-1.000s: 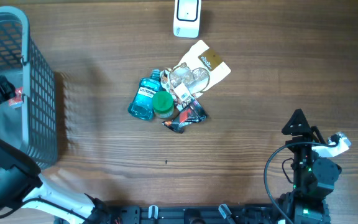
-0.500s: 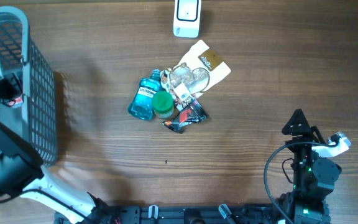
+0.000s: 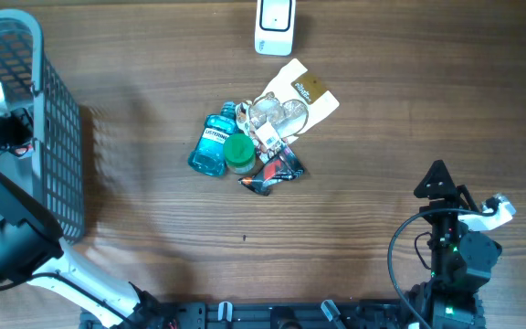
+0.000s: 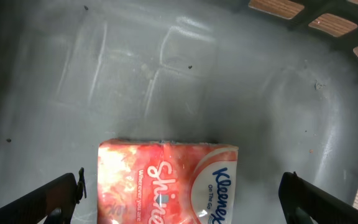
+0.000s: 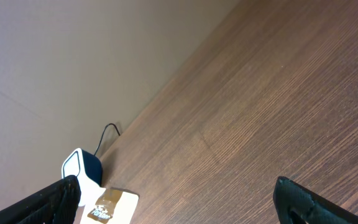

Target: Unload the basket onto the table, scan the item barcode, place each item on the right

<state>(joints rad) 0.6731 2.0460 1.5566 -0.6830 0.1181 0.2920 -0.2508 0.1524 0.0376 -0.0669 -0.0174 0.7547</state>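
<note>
Kleenex pack (image 4: 166,183) flat on grey basket floor (image 4: 166,74); end effector (image 4: 182,190) spread wide.

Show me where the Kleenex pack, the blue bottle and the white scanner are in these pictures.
Kleenex pack (image 4: 166,183): left wrist view, on its red printed face.
blue bottle (image 3: 210,149): overhead view, on the middle of its body.
white scanner (image 3: 274,37): overhead view, on its white casing.

**Dark wood table (image 3: 409,110) against a plain wall (image 5: 73,62)**

The table is brown wood with a fine, streaky grain that runs from side to side in the overhead view. Its surface is matt and evenly lit, with only soft shadows. Along its far edge, seen from the right wrist, stands a bare, pale greyish-beige wall.
</note>
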